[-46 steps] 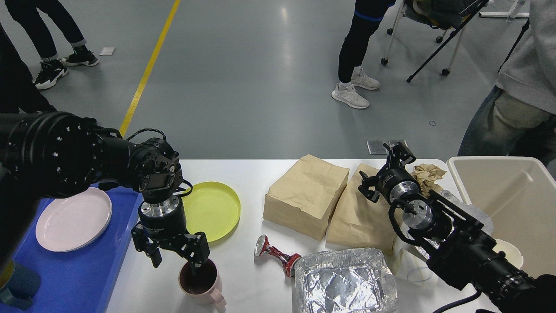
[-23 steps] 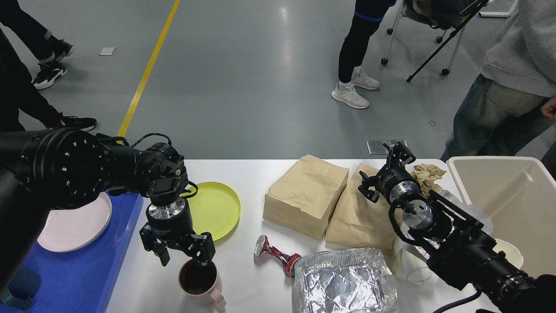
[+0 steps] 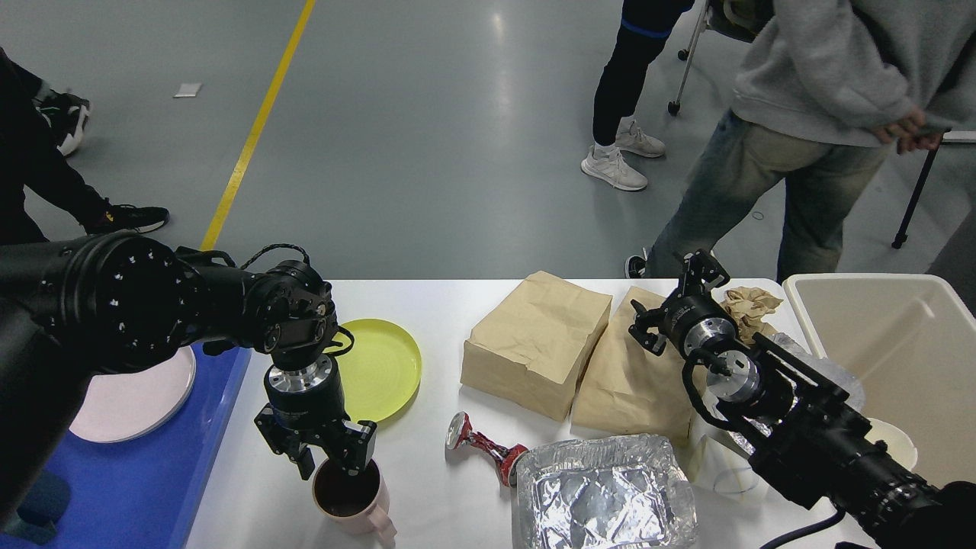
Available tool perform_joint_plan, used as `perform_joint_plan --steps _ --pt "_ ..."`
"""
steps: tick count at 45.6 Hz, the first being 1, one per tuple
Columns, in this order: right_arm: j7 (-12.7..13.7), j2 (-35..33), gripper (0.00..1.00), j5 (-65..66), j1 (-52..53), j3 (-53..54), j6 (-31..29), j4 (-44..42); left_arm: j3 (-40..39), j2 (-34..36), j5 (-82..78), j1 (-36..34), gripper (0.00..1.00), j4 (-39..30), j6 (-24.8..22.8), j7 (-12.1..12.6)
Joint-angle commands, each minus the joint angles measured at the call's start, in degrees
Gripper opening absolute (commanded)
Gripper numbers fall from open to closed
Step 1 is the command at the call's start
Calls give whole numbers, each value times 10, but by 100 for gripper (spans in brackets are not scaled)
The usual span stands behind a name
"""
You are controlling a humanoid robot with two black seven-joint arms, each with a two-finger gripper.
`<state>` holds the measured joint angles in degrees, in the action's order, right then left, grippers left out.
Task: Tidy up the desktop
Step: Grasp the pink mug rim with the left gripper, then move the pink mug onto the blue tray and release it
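Note:
The white desktop (image 3: 435, 305) holds a pink mug (image 3: 354, 499) with a dark inside at the front left. My left gripper (image 3: 329, 465) points down at the mug's back rim. One of its fingers is outside the rim on the left and the other is over the mug's mouth, with a gap between them. My right gripper (image 3: 669, 296) is open and empty, hovering over the right one of two brown paper bags (image 3: 633, 374). The other bag (image 3: 537, 343) lies to its left.
A yellow plate (image 3: 381, 366) lies behind the mug. A pink plate (image 3: 141, 400) sits on a blue tray (image 3: 114, 480) at the left. A crushed red can (image 3: 484, 446), a foil tray (image 3: 602, 496), crumpled paper (image 3: 751, 305) and a beige bin (image 3: 892, 358) are at the right. People stand behind the table.
My left gripper has moved right and down onto the mug's rim and its fingers have come closer together. A person in grey has walked left behind the table. The right arm has not moved.

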<state>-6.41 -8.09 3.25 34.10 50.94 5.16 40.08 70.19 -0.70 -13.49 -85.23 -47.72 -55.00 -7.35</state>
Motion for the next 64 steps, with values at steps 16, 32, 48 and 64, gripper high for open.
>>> perform_joint_plan --steps 16,32,48,64 --pt "0 0 100 0 0 0 0 0 6 1 1 -6 0 -7 0 9" --pt "0 0 100 0 0 -1 0 0 8 33 4 -69 0 -50 0 8" --pt "0 0 100 0 0 0 0 0 23 170 5 -131 0 -80 0 17" --pt "0 0 100 0 0 0 0 0 58 358 -3 -93 0 -19 0 58"
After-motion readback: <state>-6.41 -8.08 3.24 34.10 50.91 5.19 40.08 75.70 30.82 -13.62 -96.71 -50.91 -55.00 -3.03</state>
